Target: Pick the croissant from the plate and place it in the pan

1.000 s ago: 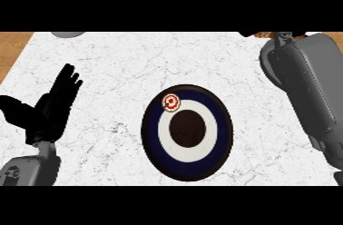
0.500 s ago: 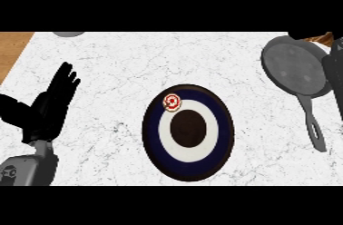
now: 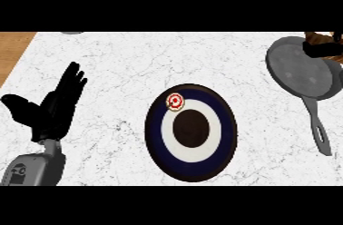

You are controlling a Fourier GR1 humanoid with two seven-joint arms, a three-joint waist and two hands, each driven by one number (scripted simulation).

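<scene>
a white marbled surface point(image 3: 134, 61) fills most of the frame, with a strip of wood showing at the upper left corner. one round plate point(image 3: 227, 138), ringed dark blue, white and brown, lies at the centre, and one small red-and-white round item point(image 3: 175, 101) sits on its upper left rim. one grey pan point(image 3: 301, 72) rests at the upper right, its handle running down toward the lower right, well apart from the plate. at the top right corner, a black hand point(image 3: 323, 48) appears over the far edge of the pan; only a small part of it shows, and whether its fingers are clenched or released cannot be told. just above it, a brown scrap that may be the croissant point(image 3: 316, 37) peeks out at the frame's edge, right at the pan's upper rim; whether it rests in the pan or is being held cannot be told. one other black hand point(image 3: 50, 108) stands at the left of the frame on a grey forearm, fingers straight and released, thumb spread out to the left, holding nothing. one small grey shape point(image 3: 72, 32) is cut off by the top edge at the upper left.
</scene>
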